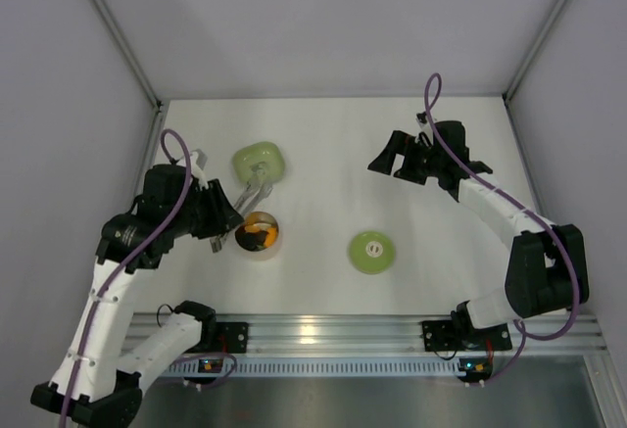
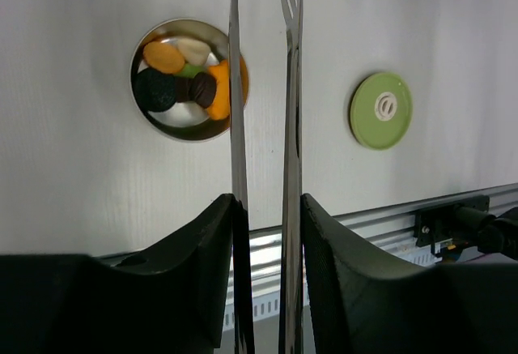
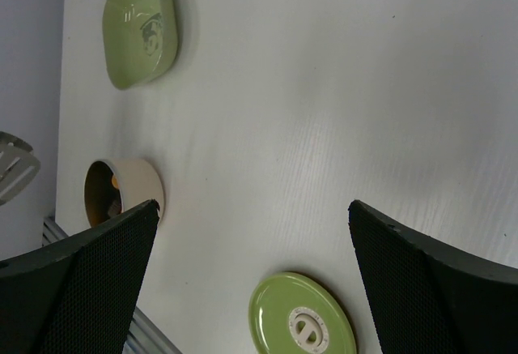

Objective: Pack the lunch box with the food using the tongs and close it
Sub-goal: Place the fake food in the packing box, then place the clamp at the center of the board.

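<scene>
Lunch box [image 1: 260,233] stands on the left half of the tabletop [image 1: 323,134], toward the near edge, uncovered, with the food [image 2: 182,78] lying inside it: orange, dark and pale pieces crowded on the steel bottom. My left pincer [image 2: 267,204] is part-closed on the tongs [image 2: 291,127]. Each finger presses against one thin arm, and the arms stand apart with nothing visible between them, though their tips run past the top of the wrist view. From above, the tongs reach from my left pincer toward the pale green dish [image 1: 259,162], which sits behind the lunch box; I can see no pieces left in it. The lid [image 1: 372,252] lies flat near the middle of the near edge, well apart from the lunch box, to its right. My right pincer [image 3: 252,208] hangs spread wide and holds nothing, over the right rear of the tabletop.

Packing looks finished to me, so the closing step is at hand. I judge the next move calls for setting the tongs aside, or parking them clear of the rim, and bringing my right pincer down over the lid to carry it across and seat it squarely.
</scene>
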Motion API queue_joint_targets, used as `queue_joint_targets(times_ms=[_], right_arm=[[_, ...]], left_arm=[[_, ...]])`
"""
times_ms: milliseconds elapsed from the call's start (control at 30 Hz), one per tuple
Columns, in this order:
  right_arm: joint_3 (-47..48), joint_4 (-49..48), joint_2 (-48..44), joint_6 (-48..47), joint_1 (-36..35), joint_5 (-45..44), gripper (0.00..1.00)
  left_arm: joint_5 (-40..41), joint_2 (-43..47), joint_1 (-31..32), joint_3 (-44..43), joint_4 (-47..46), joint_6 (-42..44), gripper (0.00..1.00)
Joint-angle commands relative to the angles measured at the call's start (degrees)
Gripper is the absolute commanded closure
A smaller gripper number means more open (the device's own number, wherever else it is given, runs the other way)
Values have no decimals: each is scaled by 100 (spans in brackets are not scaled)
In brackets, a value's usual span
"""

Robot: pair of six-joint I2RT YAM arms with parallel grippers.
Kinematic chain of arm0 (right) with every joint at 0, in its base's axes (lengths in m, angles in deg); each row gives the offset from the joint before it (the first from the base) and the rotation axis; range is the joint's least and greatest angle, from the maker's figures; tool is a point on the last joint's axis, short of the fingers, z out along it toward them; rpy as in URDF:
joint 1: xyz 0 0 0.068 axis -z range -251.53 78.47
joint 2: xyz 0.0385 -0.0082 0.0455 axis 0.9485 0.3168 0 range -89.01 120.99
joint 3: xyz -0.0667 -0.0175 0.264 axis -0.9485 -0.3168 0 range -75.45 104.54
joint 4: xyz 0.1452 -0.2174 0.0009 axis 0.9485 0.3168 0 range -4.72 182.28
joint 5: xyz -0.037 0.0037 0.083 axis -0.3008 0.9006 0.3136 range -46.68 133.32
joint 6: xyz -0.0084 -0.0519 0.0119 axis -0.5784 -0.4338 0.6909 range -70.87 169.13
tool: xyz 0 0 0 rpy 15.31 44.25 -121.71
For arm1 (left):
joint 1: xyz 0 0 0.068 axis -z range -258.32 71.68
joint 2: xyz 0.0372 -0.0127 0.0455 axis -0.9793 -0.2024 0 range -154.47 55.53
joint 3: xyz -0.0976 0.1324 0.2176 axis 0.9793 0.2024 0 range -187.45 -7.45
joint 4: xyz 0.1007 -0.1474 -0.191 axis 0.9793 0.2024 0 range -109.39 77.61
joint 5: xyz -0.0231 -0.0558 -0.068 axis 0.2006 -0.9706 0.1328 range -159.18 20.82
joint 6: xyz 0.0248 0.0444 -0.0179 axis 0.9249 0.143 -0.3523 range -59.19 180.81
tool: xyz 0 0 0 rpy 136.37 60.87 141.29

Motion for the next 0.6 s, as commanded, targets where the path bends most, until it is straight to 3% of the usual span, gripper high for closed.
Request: queue_joint_targets(times_ms=[0,233,567], right_arm=[[181,96,-265,-139,-28,65,1],[14,105,-449,-157,-19,188,1],[-188,615,-1037,-307,86,-207,0]], left_arm=[[-371,-362,-25,-82,-1037,-168,58],[-548,-1512,133,-37,-2733,-582,60],[24,-3982,942,-1222,-3833,-529,58]])
